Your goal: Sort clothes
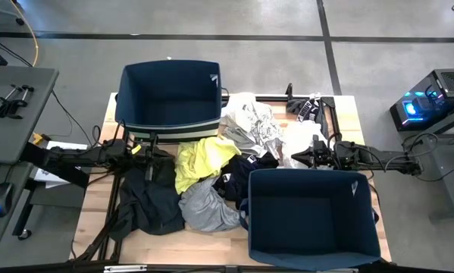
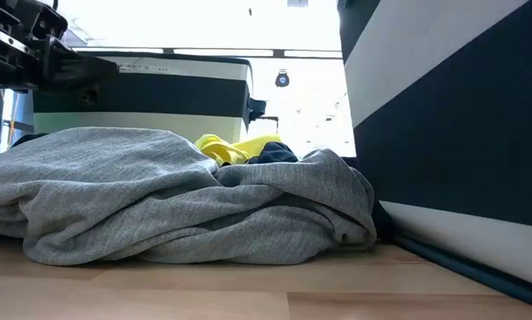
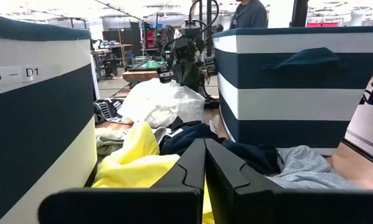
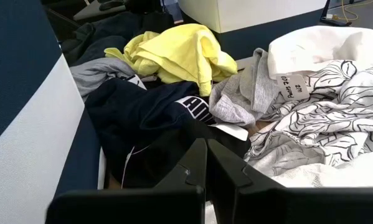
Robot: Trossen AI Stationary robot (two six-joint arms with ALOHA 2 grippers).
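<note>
Both my grippers idle beside the heaped clothes, jaws pressed together and empty.

Taking the crumpled bright yellow garment (image 1: 200, 161) as landmark: my left gripper (image 1: 145, 149) sits just left of it, my right gripper (image 1: 299, 157) well to its right by the white grey-printed fabric (image 1: 258, 129); grey sweatshirt (image 1: 205, 206) and dark navy garment (image 1: 242, 171) lie just below it.
</note>
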